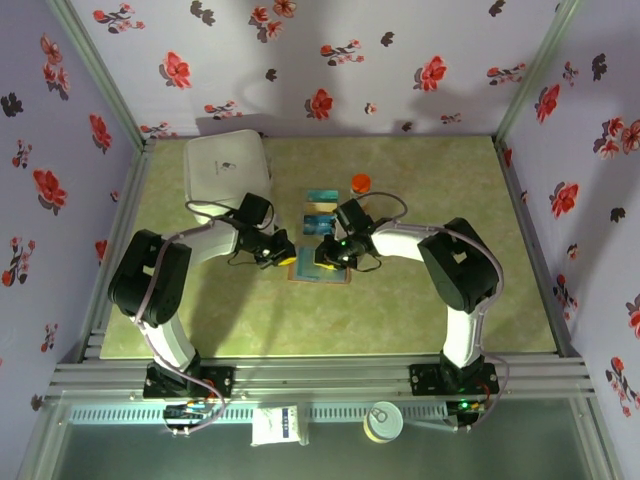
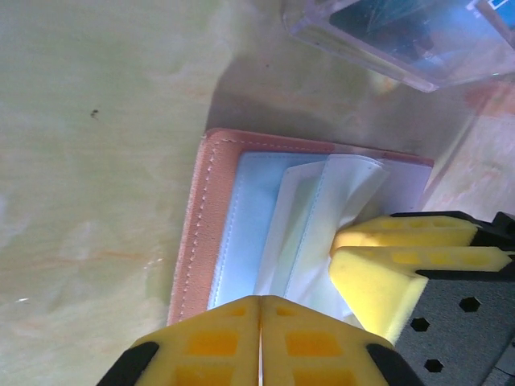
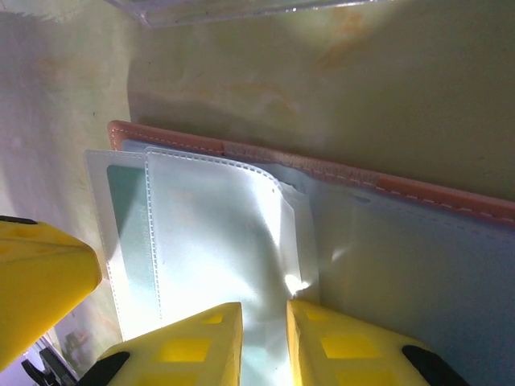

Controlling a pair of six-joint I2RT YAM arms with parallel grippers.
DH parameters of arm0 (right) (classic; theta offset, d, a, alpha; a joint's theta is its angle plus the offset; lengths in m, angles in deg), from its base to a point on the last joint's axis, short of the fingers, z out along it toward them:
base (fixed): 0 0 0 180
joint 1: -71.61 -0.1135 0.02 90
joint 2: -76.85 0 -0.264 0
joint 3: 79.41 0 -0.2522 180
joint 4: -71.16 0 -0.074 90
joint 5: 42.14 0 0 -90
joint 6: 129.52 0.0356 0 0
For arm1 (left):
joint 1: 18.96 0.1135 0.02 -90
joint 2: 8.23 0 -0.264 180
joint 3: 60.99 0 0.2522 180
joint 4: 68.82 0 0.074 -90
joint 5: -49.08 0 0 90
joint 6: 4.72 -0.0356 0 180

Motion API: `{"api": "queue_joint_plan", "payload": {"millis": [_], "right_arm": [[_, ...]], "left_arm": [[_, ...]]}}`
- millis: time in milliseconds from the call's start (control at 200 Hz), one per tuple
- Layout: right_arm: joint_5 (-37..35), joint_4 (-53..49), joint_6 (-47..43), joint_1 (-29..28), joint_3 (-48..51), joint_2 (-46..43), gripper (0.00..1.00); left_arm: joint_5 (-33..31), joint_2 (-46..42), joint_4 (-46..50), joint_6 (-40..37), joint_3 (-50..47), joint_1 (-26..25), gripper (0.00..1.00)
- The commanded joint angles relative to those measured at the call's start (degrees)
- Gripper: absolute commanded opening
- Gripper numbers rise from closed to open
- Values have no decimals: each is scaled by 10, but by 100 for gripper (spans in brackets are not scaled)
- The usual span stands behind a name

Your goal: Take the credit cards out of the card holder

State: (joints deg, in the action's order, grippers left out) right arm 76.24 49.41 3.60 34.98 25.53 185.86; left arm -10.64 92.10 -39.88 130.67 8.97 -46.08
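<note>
The holder (image 1: 318, 277) lies open in the middle of the table (image 1: 430, 200), blue-grey inside up. Its long axis runs roughly left to right, a touch askew, and its brown rim shows round the edge. Clear sleeves fan up from the inside, loose and slightly lifted. From the right wrist, a teal patch shows behind the outermost sleeve; whether that is a card I cannot tell.

Just beyond the holder sits a clear box (image 2: 402, 40), with teal cards (image 1: 321, 196) showing through it, one with a tan band. The two are close but do not touch.

The left gripper (image 2: 259, 338) hangs over the holder's left part with its yellow fingers pressed flat together and nothing between them. I cannot tell whether the tips touch the leather.

The right gripper (image 3: 264, 342) is over the sleeves, fingers nearly closed with only a thin gap. The tips are right at the sleeve plastic. It is not clear whether they pinch a sleeve or merely rest on it.

Both grippers meet over the holder, near each other but apart.
</note>
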Motion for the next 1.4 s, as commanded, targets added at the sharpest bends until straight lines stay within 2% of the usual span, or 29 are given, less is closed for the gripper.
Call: {"api": "queue_joint_plan", "payload": {"millis": [0, 525, 1125, 1395], "right_arm": [[5, 17, 2, 6, 19, -9, 22], [25, 70, 0, 12, 56, -13, 22], [42, 124, 5, 16, 86, -8, 22], [52, 146, 14, 18, 93, -5, 22]], "left_arm": [[9, -21, 3, 11, 18, -4, 10], [23, 23, 19, 9, 58, -34, 20], [-28, 53, 52, -2, 63, -38, 31], [-17, 68, 47, 0, 74, -48, 29]]}}
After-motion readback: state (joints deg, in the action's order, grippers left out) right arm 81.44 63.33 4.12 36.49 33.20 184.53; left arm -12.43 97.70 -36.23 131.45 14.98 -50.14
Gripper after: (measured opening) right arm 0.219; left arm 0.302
